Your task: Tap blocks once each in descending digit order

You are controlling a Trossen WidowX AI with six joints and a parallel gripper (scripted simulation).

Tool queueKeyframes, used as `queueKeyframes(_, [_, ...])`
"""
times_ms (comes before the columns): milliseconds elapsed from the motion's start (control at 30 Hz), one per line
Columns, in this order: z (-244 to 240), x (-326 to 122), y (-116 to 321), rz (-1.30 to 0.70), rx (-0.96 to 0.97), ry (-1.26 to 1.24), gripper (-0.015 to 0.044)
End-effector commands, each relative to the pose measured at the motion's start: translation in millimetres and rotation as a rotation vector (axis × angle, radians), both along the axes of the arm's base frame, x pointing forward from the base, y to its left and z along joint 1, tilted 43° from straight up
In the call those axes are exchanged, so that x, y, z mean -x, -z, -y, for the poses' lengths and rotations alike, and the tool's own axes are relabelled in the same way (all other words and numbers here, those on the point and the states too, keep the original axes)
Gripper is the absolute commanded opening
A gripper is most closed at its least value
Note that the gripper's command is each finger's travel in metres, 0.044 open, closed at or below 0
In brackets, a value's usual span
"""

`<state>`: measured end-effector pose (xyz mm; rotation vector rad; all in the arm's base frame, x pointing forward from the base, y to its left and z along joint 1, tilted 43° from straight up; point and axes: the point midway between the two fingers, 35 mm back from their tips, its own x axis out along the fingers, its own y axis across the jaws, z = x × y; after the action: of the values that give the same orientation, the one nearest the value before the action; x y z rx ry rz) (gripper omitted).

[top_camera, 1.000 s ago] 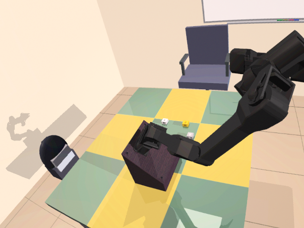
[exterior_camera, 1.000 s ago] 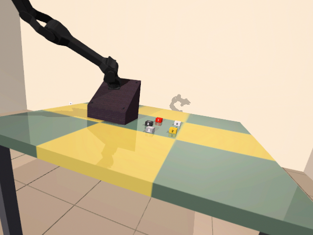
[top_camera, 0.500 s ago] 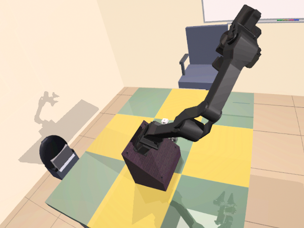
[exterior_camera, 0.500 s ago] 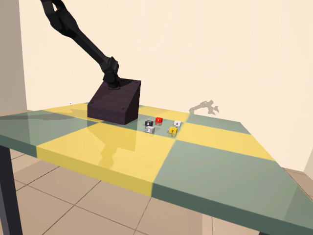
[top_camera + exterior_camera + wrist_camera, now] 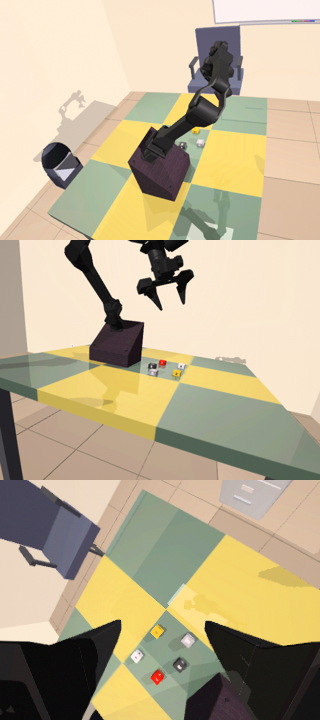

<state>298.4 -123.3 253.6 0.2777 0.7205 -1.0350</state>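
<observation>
Several small digit blocks lie close together on the checkered table (image 5: 219, 405) (image 5: 90, 193) in front of the arm's base. They are a red block (image 5: 162, 362) (image 5: 157, 676) marked 7, a black block (image 5: 152, 365) (image 5: 180, 664) (image 5: 183, 144), a grey block (image 5: 153, 372) (image 5: 187, 640) (image 5: 200, 142), a white block (image 5: 181, 366) (image 5: 136, 655) and a yellow block (image 5: 176, 373) (image 5: 158, 631) (image 5: 195, 130) marked 2. The other digits are too small to read. My gripper (image 5: 171, 305) (image 5: 163, 624) is open and empty. It hangs high above the blocks and points down at them. In the top view the arm hides the red and white blocks.
The dark sloped pedestal (image 5: 160, 175) (image 5: 116, 345) (image 5: 220, 700) carrying the arm stands right beside the blocks. Off the table stand a blue chair (image 5: 217, 38) (image 5: 55, 535), a dark bin (image 5: 58, 165) and a grey filing cabinet (image 5: 255, 495).
</observation>
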Motion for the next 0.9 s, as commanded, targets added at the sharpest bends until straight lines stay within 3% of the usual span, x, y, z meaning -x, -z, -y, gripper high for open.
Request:
queueKeyframes(0, [12.9, 13.6, 70.0, -0.369, 0.056, -0.129, 0.04])
queueKeyframes(233, [24.0, 65.0, 168.2, -0.943, 0.045, -0.394, 0.04])
queueKeyframes(867, [24.2, 67.0, 170.7, -0.96, 0.043, -0.402, 0.04])
